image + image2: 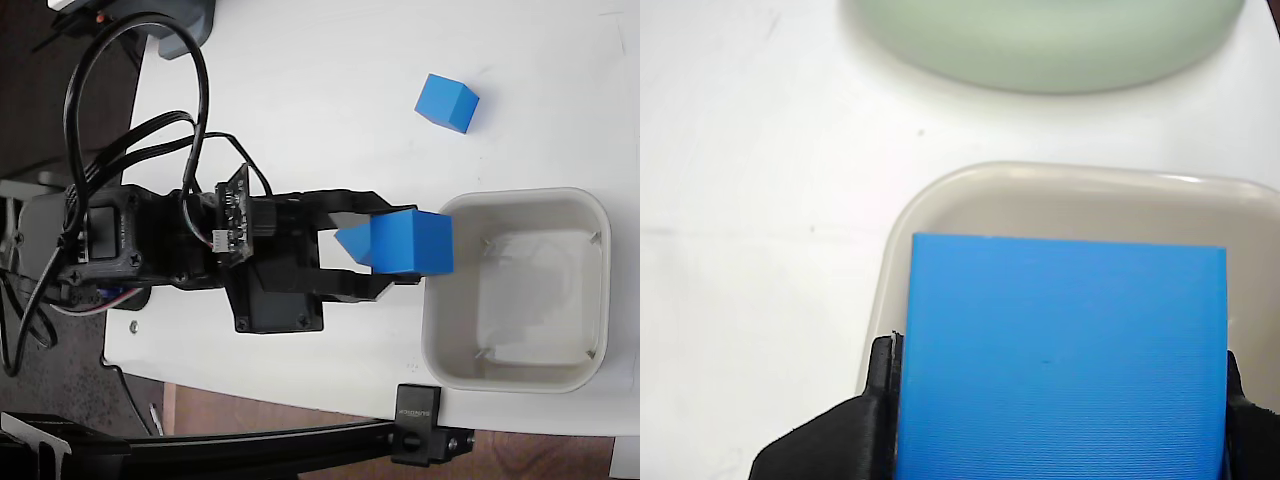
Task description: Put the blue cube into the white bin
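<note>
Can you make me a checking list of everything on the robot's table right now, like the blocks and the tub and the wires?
Surface: white table, bare around the things.
Job's things: one blue cube held in the gripper at the white bin's left rim in the fixed view; white bin has no cube inside.
Clutter: a second blue cube lies loose on the table above the bin; a pale green rounded object shows past the bin in the wrist view.
Grippers: gripper shut on the cube, black fingers on both sides.
Cables: black cables loop over the arm's base.
Surroundings: a black clamp at the table edge.
</note>
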Controlling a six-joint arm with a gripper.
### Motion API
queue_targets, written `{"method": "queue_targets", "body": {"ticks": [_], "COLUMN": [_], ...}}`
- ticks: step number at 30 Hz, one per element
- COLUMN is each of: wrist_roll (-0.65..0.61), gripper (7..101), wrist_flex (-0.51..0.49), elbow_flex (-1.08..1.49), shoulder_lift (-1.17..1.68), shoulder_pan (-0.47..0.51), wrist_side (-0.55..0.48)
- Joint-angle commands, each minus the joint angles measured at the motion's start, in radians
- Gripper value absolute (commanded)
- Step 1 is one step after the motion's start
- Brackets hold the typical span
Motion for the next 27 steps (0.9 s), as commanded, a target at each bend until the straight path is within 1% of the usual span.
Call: {"method": "queue_targets", "body": {"ticks": [1, 3, 4, 5, 6, 7, 13, 17, 20, 24, 27], "wrist_roll": [-0.002, -0.002, -0.005, -0.008, -0.008, -0.008, -0.015, -0.034, -0.038, -0.026, -0.020], "gripper": [47.0, 50.3, 55.6, 67.2, 86.0, 100.3, 100.3, 100.3, 100.3, 100.3, 100.3], "wrist_flex": [-0.006, 0.008, 0.015, 0.018, 0.021, 0.021, 0.046, 0.064, 0.060, 0.049, 0.089], "elbow_flex": [-0.158, -0.213, -0.239, -0.259, -0.272, -0.281, -0.282, -0.204, -0.051, 0.256, 0.492], "shoulder_lift": [-0.038, -0.081, -0.103, -0.120, -0.132, -0.143, -0.143, -0.063, 0.067, 0.313, 0.509], "shoulder_pan": [0.005, 0.009, 0.011, 0.014, 0.014, 0.015, 0.018, 0.014, 0.012, 0.014, -0.009], "wrist_side": [-0.011, -0.012, -0.012, -0.012, -0.012, -0.011, -0.023, -0.026, -0.021, -0.009, 0.061]}}
